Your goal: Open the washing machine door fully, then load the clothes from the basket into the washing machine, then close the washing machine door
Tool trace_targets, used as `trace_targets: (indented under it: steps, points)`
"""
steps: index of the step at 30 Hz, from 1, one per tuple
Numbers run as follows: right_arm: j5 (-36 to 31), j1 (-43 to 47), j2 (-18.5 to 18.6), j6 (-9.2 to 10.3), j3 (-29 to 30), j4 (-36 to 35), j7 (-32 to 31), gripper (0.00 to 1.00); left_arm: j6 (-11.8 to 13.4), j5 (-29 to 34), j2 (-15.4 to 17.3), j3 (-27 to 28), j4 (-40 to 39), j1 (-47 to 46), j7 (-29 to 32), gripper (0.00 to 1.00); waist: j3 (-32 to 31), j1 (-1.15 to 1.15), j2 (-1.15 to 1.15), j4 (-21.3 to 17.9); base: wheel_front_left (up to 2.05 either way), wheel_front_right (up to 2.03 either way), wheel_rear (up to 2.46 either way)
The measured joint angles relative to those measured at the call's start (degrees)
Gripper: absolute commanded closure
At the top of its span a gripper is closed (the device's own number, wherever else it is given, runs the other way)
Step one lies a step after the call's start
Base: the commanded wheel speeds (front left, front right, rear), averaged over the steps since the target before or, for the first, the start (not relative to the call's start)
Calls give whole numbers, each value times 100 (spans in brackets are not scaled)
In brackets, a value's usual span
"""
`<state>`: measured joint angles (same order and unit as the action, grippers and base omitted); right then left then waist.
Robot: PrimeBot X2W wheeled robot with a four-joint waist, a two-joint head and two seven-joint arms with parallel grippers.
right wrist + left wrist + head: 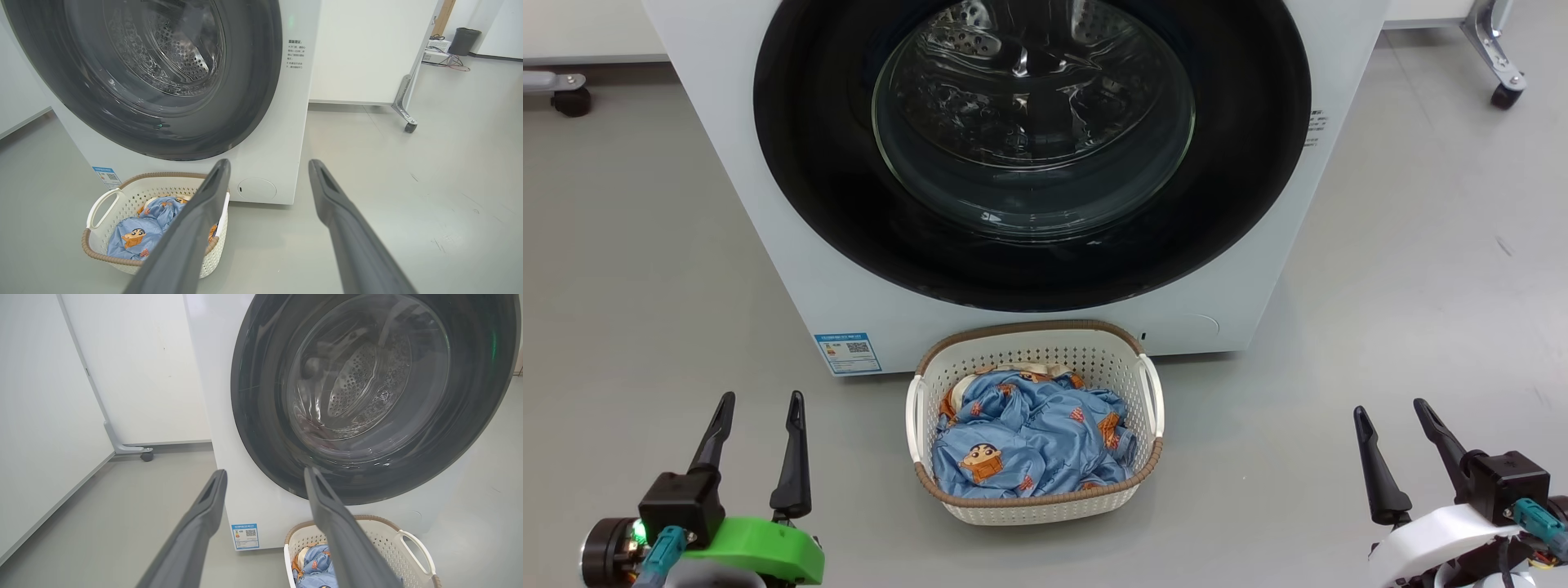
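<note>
Washer door (1033, 122) sits shut, its glossy black rim flush on the white washer (792, 278) at 12 o'clock in the head view. The dimpled steel drum (367, 379) shows through the glass bowl. On the grey floor (645, 286), at 6 o'clock from the door, stands the basket (1094, 355), cream with a brown rim. Its back edge is close to the washer's base; whether they touch cannot be told. Clothes (1029, 445), light blue with orange-brown cartoon figures, lie heaped inside the basket, below its rim. A blue QR sticker (848, 353) marks the washer's lower front, at 10 o'clock from the basket.

Left fingers (715, 437) hang over the floor at 8 o'clock in the head view, spread wide and holding nothing, tips toward the machine. Right fingers (1372, 457) hang at 4 o'clock, likewise spread and empty. Both pairs are well apart from basket, clothes and door. Seen from the right wrist, one finger crosses in front of the basket. A caster (572, 100) stands on the floor at 10 o'clock, a second caster (1507, 96) at 2 o'clock.
</note>
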<state>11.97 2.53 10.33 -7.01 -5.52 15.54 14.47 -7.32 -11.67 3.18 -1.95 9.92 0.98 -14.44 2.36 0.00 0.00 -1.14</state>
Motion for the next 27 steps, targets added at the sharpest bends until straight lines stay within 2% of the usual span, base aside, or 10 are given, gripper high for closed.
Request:
trace_targets:
  steps: [27]
  points:
    - [4, -22, 24, 0, -16, 13, 0, 0, 0, 7, -10, -8, 222, 12, 0, 0, -40, 0, 0, -5, 0, 0, 0]
